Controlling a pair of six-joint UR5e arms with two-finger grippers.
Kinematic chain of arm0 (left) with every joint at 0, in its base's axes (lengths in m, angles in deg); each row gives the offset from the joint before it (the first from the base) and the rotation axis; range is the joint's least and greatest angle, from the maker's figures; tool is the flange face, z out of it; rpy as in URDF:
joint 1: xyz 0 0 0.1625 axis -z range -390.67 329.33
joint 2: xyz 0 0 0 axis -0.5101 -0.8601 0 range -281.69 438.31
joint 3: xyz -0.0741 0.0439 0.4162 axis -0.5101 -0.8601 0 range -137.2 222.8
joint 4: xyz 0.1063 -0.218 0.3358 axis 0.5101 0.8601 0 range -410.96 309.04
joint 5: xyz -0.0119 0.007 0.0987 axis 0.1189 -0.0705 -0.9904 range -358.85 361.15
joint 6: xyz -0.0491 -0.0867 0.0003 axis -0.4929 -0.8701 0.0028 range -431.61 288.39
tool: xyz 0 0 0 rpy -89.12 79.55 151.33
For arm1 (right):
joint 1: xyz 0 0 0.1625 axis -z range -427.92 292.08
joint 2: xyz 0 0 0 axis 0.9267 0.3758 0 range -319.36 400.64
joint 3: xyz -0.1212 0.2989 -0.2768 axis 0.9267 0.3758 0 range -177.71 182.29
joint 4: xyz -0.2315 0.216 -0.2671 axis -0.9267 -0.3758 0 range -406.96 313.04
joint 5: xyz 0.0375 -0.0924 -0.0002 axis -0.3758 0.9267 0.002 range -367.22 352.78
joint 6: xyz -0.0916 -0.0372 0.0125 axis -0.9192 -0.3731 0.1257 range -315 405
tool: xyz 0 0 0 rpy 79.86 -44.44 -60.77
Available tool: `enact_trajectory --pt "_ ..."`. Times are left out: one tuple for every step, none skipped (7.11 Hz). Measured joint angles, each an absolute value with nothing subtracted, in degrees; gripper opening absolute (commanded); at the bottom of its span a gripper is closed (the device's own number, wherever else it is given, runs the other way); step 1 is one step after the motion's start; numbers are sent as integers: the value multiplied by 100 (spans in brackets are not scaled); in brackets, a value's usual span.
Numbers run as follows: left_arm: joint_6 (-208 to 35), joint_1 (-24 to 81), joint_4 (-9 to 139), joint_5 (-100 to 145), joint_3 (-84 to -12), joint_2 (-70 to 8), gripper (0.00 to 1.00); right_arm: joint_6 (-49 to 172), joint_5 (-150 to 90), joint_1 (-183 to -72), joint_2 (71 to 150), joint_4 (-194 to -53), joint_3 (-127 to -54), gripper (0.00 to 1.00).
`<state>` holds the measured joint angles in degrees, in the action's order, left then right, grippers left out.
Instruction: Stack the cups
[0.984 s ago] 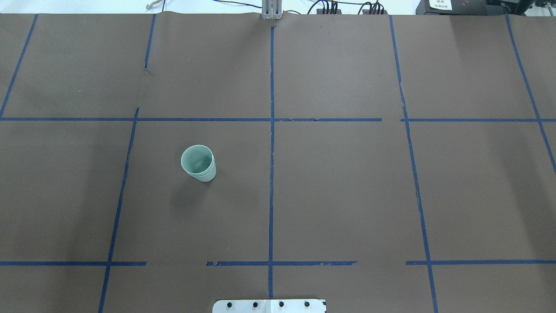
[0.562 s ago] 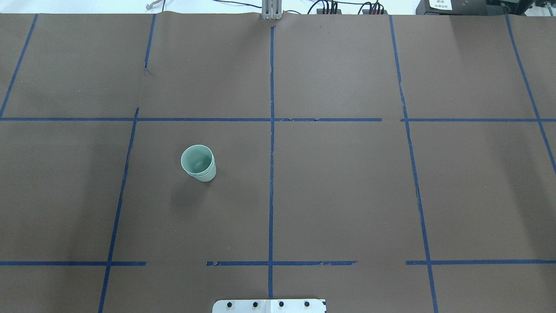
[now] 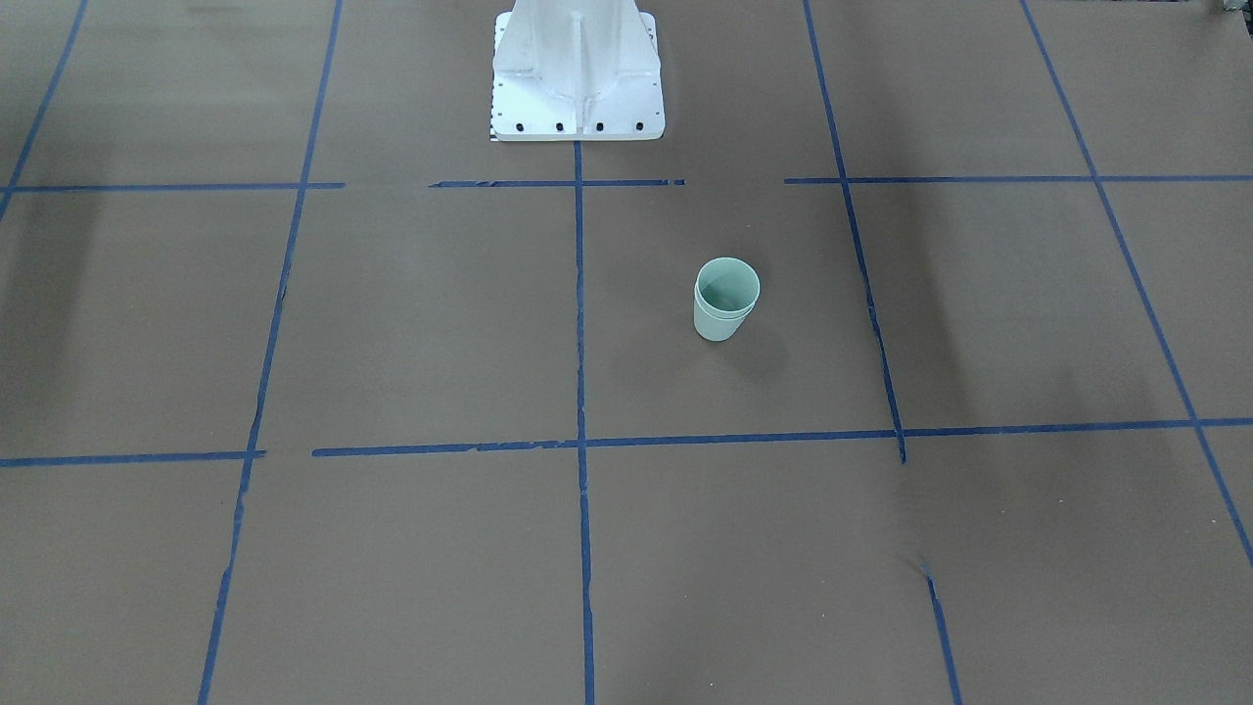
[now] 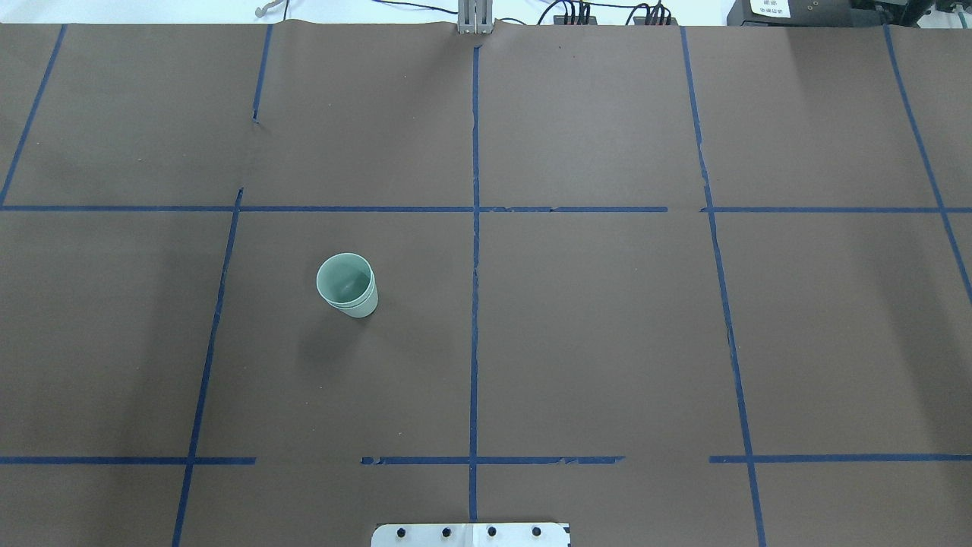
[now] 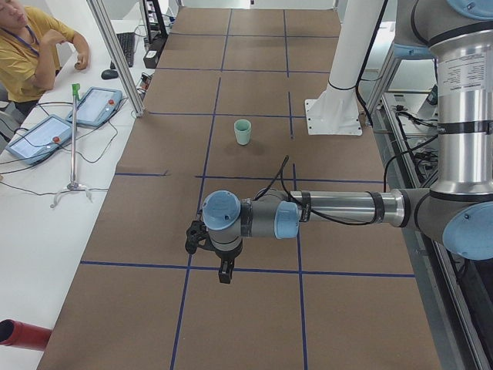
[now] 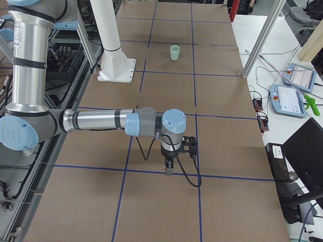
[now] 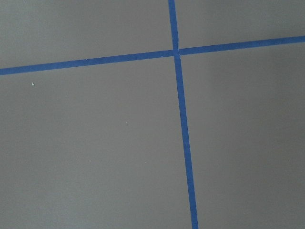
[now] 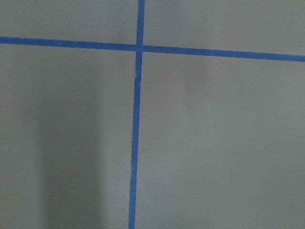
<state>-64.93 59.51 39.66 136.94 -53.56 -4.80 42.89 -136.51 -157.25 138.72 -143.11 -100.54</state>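
Brown paper is covering the table (image 4: 607, 342), and blue tape lines (image 4: 474, 304) are dividing it into a grid. The two mint-green cups (image 4: 347, 285) are standing upright as one nested pair, in the grid cell just to the robot's left of the centre line, about midway across the table's depth. The inner cup (image 3: 727, 281) is sitting inside the outer cup (image 3: 718, 326), its rim riding a little above the outer one's, so a double edge is showing near the top. Nothing is touching the pair.

Both arms are hanging well apart from the cups, out toward the two ends of the table. The left gripper (image 5: 225, 274) is pointing down over the paper near a tape line, and the right gripper (image 6: 169, 170) is doing likewise at the opposite end. Neither is appearing in the overhead or front-facing view. From the side views alone I cannot tell whether either one's jaws are spread or closed, but neither is carrying a cup. Each wrist camera is taking in only paper and a tape crossing.

At the table's far edge an operator (image 5: 31, 46) in a yellow shirt is sitting by the pendants.

Judging by all this, the stacking is looking finished: one cup is resting in the other, and I am seeing no step left to do.
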Motion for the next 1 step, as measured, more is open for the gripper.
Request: enact_trajectory --pt "-6493 5951 3968 13694 -5356 -483 100 4289 -13651 -15728 13873 -14311 -10054 100"
